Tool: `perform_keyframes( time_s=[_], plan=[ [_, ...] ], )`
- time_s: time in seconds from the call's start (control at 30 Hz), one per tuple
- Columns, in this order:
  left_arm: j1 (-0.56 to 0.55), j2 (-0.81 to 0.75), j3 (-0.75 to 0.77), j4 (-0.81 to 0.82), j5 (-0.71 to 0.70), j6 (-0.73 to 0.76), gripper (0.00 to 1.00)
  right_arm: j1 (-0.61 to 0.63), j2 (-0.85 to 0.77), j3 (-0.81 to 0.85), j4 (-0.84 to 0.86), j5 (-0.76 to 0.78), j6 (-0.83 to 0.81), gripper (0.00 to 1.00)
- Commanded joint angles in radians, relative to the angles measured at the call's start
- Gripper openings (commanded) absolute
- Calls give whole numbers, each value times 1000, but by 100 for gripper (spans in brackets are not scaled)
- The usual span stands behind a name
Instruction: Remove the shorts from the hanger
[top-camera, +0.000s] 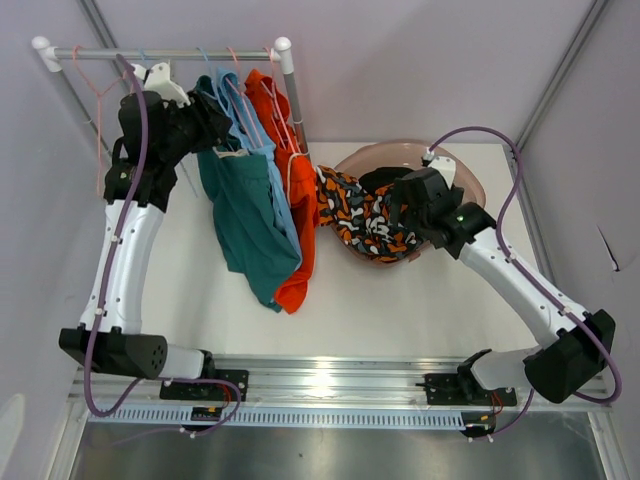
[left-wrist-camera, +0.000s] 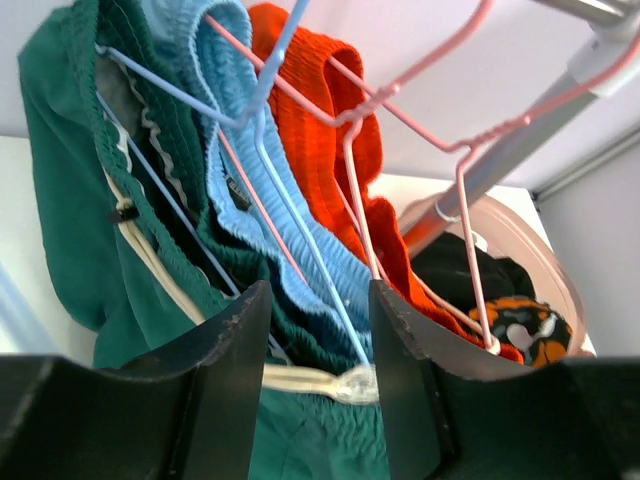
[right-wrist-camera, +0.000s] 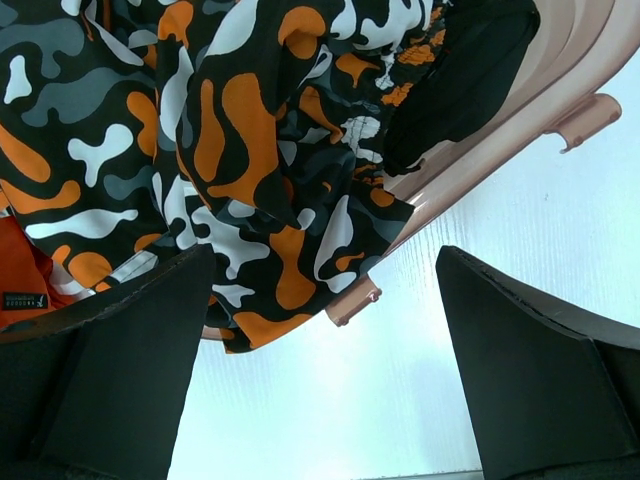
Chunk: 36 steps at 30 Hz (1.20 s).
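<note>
Nearest, at the worktop's (top-camera: 400, 300) far-left corner, the left fingers (left-wrist-camera: 230, 380) gaped, seemingly empty, teal shorts (left-wrist-camera: 70, 230) hanging vertically just ahead.

Three pairs of shorts (top-camera: 245, 215) are hanging side by side from the rail (top-camera: 160, 52), just left of the basin (top-camera: 400, 148); a fourth pair (top-camera: 365, 222) is spilling over the basin's left rim, a fifth pair (top-camera: 380, 178) lying inside behind it. The left gripper (top-camera: 215, 128) is sitting just left of the hanging shorts, the right gripper (top-camera: 400, 212) over the basin's right half
</note>
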Motion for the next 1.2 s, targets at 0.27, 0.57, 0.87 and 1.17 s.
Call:
perform_keyframes(
  time_s=[0.27,0.57,0.87,1.17],
  plan=[
    [-62,102,71,86,-136,21,36,-44,-36,-75,95,-35,-19,100],
    [-85,114,143,45,-206,48,0,-59,-44,-113,120,-54,-23,99],
    [-85,47,306,-83,-244,93,0,85,-146,-52,227,-125,-98,99],
    [-85,15,389,-163,-279,97,0,502,-119,175,445,-262,-239,99]
  ],
)
